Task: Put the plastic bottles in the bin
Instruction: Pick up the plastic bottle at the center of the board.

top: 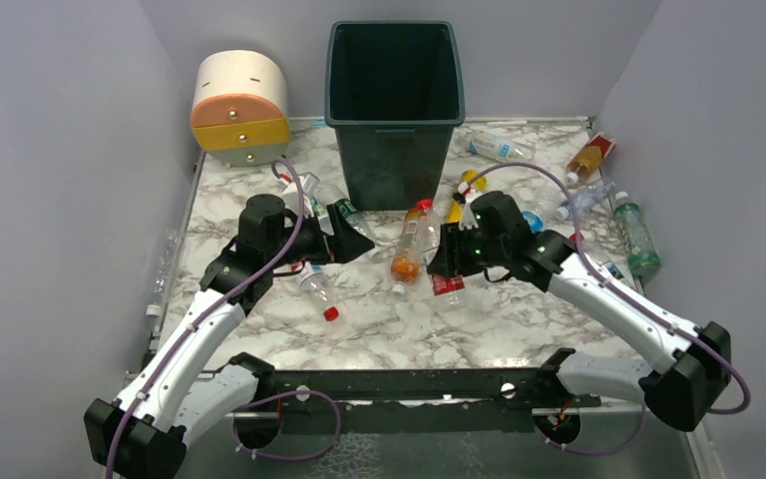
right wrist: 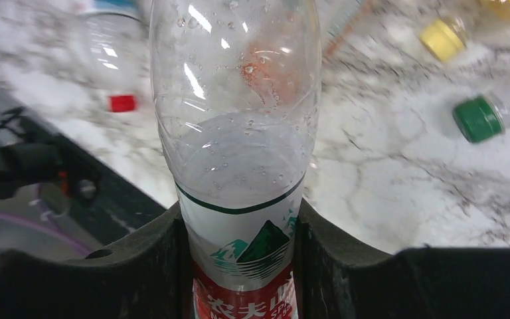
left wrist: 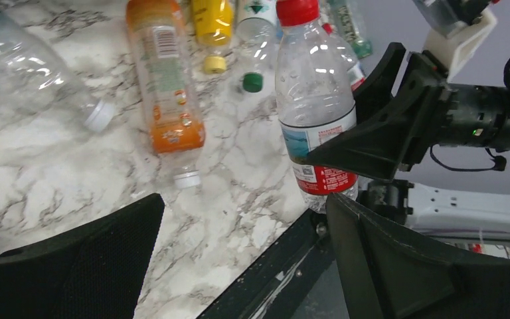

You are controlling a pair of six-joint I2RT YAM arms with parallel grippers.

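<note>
Toward the near edge of the marble table (top: pixel 409 334), right of its middle, the right gripper (top: pixel 447 261) is closed on a clear red-labelled bottle (right wrist: pixel 239 133). Its two fingers press against the label band on either side, and the red cap points toward the far edge. Whether the bottle has left the tabletop cannot be told. The left gripper (left wrist: pixel 239 252) hangs over the left half of the table with its jaws wide apart and nothing between them. A clear red-capped bottle (top: pixel 317 289) lies just on its near side.

Between the two grippers lies an orange bottle (top: pixel 409 249), its white cap toward the near edge. More bottles are scattered toward the far right corner, among them a green one (top: pixel 636 235) and an amber one (top: pixel 586 158).

The bin (top: pixel 394 160) stands upright at the middle of the far edge, mouth open. A cream and orange drawer unit (top: pixel 241 108) sits in the far left corner.

The step in hand looks like the pick-up of one bottle, with the grip just made. Next, the right arm needs to lift well above the bin's rim, carry the bottle toward the far edge past the orange bottle, and let go over the opening. The bin is tall, so a low carry risks striking its front wall.
</note>
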